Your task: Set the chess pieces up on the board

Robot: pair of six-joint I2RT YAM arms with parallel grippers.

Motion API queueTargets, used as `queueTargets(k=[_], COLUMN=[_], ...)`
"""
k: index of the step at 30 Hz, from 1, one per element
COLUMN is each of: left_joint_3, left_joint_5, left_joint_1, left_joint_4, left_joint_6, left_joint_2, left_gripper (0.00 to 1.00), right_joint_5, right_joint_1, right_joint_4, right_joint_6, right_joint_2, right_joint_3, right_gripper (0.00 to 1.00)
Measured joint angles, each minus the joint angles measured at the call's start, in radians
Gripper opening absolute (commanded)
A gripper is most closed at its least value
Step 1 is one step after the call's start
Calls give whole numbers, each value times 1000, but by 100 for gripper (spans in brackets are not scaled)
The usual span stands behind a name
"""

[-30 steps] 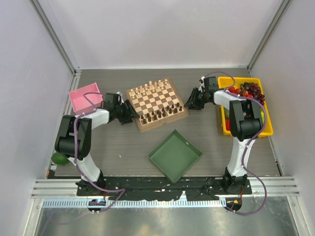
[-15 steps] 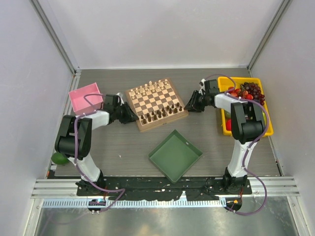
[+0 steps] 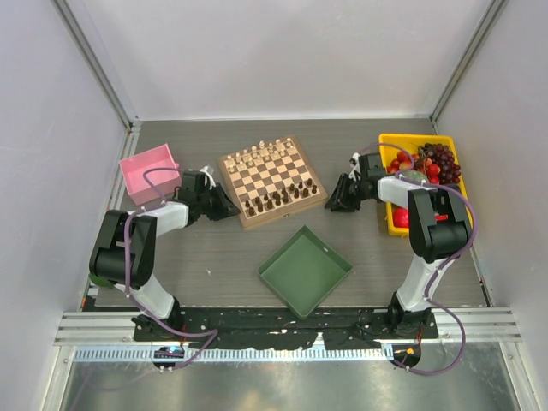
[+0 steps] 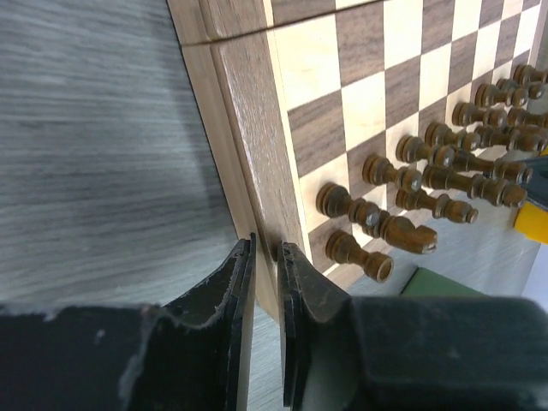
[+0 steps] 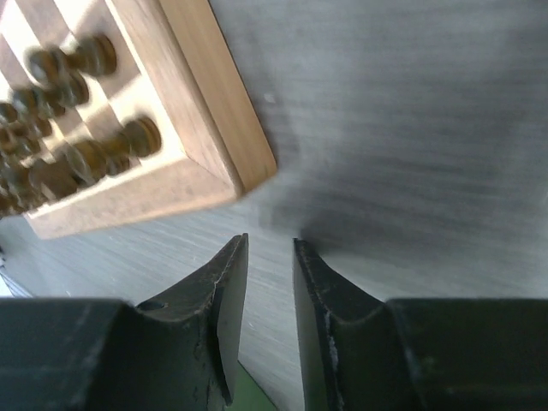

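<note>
Top external, left gripper [image 3: 223, 205] sitting clenched at left edge of board [image 3: 270, 175], right gripper [image 3: 335, 202] hovering slightly parted right of it, dark pieces [image 3: 281, 198] standing along lower rows.

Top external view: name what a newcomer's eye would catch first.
The checked chessboard at the centre of the table, dark chess pieces ranked along its near edge, pale ones along the far. Then colour: a yellow bin of fruit far right, a pink box left, a green tray in front of the board.

grey table [image 3: 214, 250] carries board [image 3: 272, 176], green tray [image 3: 306, 271], pink box [image 3: 147, 169], yellow bin [image 3: 415, 137].
</note>
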Motion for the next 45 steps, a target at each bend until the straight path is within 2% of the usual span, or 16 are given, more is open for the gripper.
queueTargets(k=[9,13,16,23,28,35,40,45], left_joint_3=[-54,-73,-81,-78,-74,-63,-64,-85], left_joint_5=[8,7,-5,-7,-7,10,43,60], left_joint_1=[-9,-9,-9,-10,-10,-13,-13,-7], left_joint_4=[0,-11,-32,-35,-31,19,90,139], left_joint_6=[12,24,27,15,-5,-38,-76,-95], left_joint_2=[-49,-63,-69,-70,-70,-40,4,13], left_gripper=[22,37,45,50,50,48,39,30], right_joint_5=[8,36,58,65,37,-40,-69,-105], right_joint_1=[4,4,0,-27,-34,-40,-40,-41], right_joint_4=[-29,-42,-68,-66,-42,-18,18,78], right_joint_6=[-11,-15,-17,-10,7,31,33,39], right_joint_2=[-100,-117,-117,-46,75,167,167,164], right_joint_3=[-125,-129,-93,116,218,230,206,171], right_gripper=[34,36,40,44,44,44,42,36])
